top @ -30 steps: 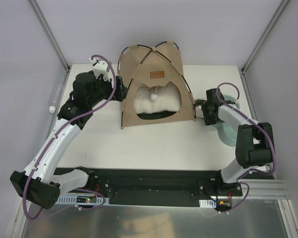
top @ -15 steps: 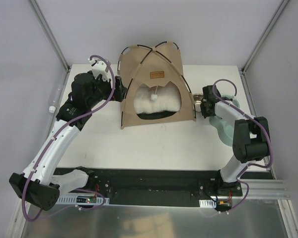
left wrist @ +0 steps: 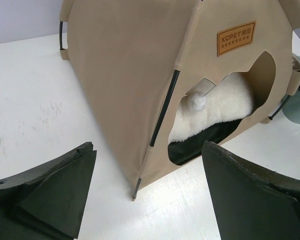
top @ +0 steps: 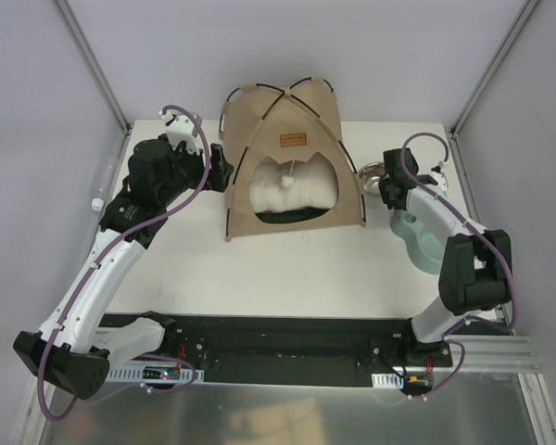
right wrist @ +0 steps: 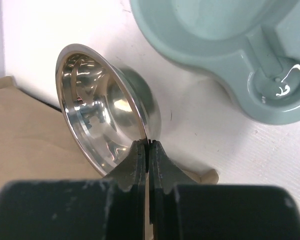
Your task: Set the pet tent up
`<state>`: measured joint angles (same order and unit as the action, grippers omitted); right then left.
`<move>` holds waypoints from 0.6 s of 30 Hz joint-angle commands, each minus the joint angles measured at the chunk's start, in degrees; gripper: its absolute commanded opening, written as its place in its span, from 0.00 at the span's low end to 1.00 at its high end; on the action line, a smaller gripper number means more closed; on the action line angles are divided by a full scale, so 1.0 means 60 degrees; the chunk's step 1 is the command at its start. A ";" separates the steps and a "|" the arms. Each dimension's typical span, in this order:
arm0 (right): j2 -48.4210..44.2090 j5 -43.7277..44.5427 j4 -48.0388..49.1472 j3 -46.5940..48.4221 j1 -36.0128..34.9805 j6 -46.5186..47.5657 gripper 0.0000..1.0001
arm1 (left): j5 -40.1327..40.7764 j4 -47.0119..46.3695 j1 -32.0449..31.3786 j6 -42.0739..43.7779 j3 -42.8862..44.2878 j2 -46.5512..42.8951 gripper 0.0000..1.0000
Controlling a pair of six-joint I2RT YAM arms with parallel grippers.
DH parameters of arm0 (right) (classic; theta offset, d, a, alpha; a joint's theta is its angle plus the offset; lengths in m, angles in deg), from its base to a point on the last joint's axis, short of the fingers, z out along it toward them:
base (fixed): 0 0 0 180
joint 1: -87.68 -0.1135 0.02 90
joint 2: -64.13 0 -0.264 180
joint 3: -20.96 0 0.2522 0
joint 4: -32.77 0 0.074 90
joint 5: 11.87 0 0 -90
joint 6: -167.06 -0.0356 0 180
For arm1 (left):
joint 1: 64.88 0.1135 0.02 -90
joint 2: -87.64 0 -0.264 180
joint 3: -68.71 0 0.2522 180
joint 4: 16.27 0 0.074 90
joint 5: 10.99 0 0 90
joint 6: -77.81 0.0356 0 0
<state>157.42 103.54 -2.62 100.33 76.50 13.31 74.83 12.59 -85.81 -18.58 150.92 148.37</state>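
Standing at the back of the white bench point(top: 296, 269), the tan felt pet tent point(top: 287, 171) on thin black poles looks light and floppy, best held at a pole-stiffened edge; the left gripper point(left wrist: 149, 150) has jaws wide and empty beside it, while the right gripper point(right wrist: 148, 150) has jaws pinching the rim of a shiny steel bowl point(right wrist: 97, 102).

- White table point(top: 287, 269), faint scuff marks on its left part.
- Tan tent point(top: 250, 139) stands upright at far middle, doorway facing the near edge.
- Pale green dish point(top: 422, 243) lies at the right edge.
- Steel bowl point(top: 371, 176), tilted, sits between tent and green dish; contact with the table is unclear.
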 commanded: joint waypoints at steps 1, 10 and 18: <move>-0.1353 0.0628 -0.0319 0.0492 0.0003 0.1012 0.00 | 0.0155 -0.0128 0.0031 0.0099 0.0077 -0.0190 0.90; -0.5202 -0.0586 -0.2868 -0.0956 0.2329 0.2464 0.00 | 0.0258 -0.0084 0.0031 0.0069 -0.0069 -0.0512 0.90; -0.6819 -0.1743 -0.3632 -0.2582 0.4512 0.3051 0.00 | 0.0185 -0.0084 0.0031 -0.0121 -0.0245 -0.0600 0.90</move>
<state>117.12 98.81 -20.68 88.98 99.23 28.59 75.15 13.26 -85.81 -18.62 150.02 145.81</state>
